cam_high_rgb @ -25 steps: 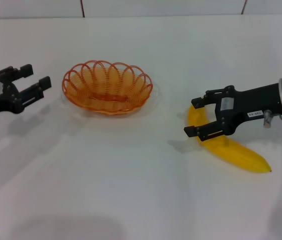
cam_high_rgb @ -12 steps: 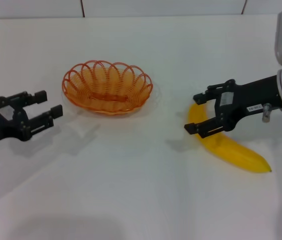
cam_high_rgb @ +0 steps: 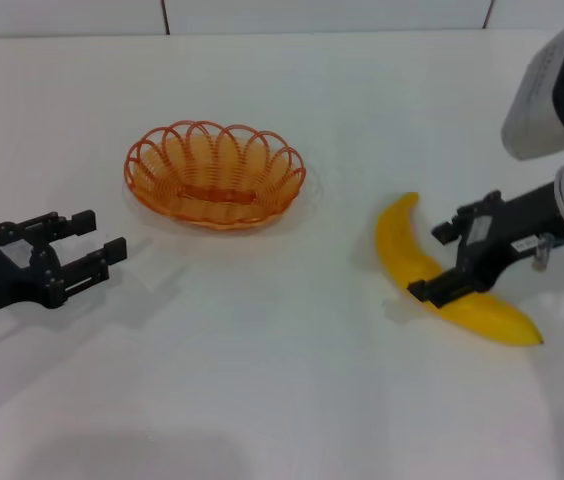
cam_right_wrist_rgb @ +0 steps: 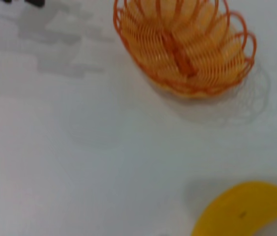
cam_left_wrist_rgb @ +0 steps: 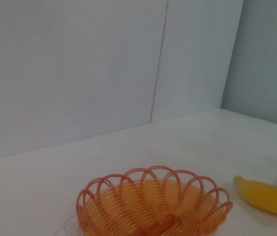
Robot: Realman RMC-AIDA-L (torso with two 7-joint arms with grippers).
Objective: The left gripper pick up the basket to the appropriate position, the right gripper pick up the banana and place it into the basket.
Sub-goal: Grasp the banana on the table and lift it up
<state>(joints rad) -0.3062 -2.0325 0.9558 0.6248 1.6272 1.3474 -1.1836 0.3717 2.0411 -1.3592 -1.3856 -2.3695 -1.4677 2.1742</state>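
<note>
The orange wire basket (cam_high_rgb: 214, 175) stands empty on the white table, left of centre; it also shows in the left wrist view (cam_left_wrist_rgb: 153, 204) and the right wrist view (cam_right_wrist_rgb: 185, 44). The yellow banana (cam_high_rgb: 402, 245) lies on the table at the right and shows in both wrist views (cam_left_wrist_rgb: 268, 196) (cam_right_wrist_rgb: 246, 209). My right gripper (cam_high_rgb: 430, 263) is open, with one finger on each side of the banana's middle. My left gripper (cam_high_rgb: 99, 235) is open and empty, low over the table, to the left of the basket and nearer me, apart from it.
The white table (cam_high_rgb: 282, 380) stretches bare in front of the basket and banana. A pale wall with vertical seams (cam_left_wrist_rgb: 160, 64) runs along the far edge. The right arm's silver-white body (cam_high_rgb: 552, 90) hangs at the far right.
My right gripper has moved right and toward me along the banana, from its far end to its middle. My left gripper has moved toward me and slightly right, still open.
</note>
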